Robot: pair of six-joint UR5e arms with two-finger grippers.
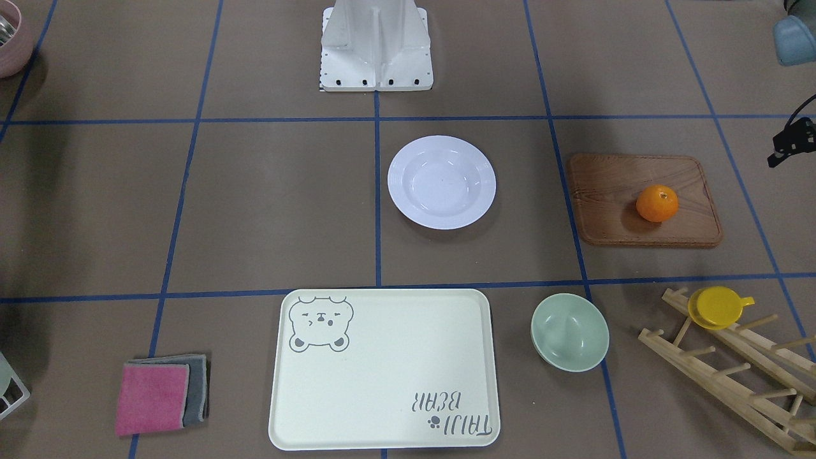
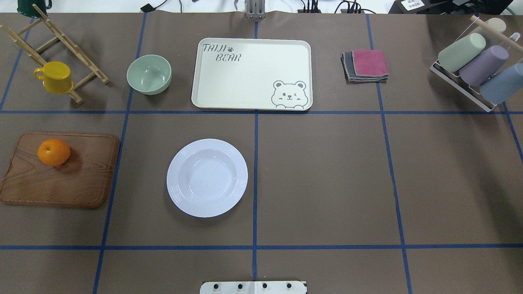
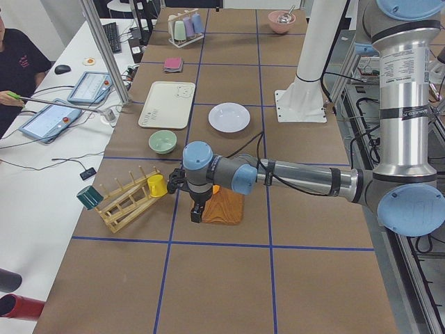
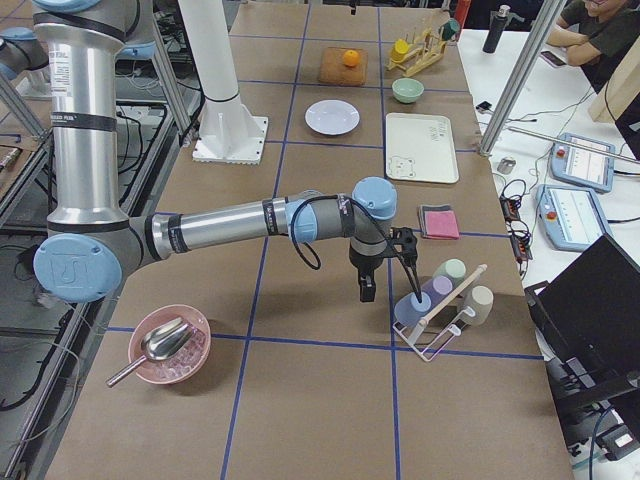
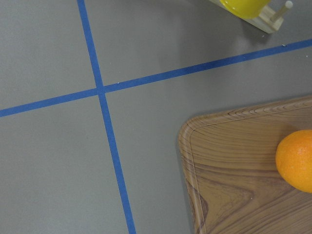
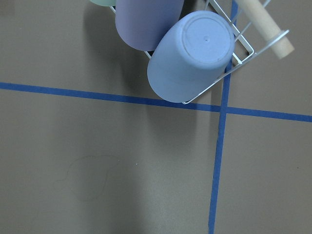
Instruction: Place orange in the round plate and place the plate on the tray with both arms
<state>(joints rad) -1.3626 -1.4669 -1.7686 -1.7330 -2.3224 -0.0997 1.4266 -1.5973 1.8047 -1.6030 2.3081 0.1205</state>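
Observation:
The orange (image 2: 54, 152) rests on a brown wooden board (image 2: 61, 179) at the table's left; the left wrist view catches the orange (image 5: 296, 160) at its right edge. The round plate (image 2: 207, 177) lies empty on the table, left of the centre line. Beyond it the cream tray (image 2: 252, 73) with the bear drawing is empty too. My left gripper (image 3: 197, 216) hangs fingers-down over the board's end by the orange; it is open. My right gripper (image 4: 362, 292) hangs far to the right beside the tumbler rack, and it is open too.
A pale green bowl (image 2: 149, 74) sits left of the tray. A yellow cup (image 2: 55, 77) hangs on a wooden rack (image 2: 61, 45). Folded cloths (image 2: 365, 65) and a wire rack of tumblers (image 2: 474, 65) stand right. A pink bowl with a scoop (image 4: 168, 345) sits at the right end.

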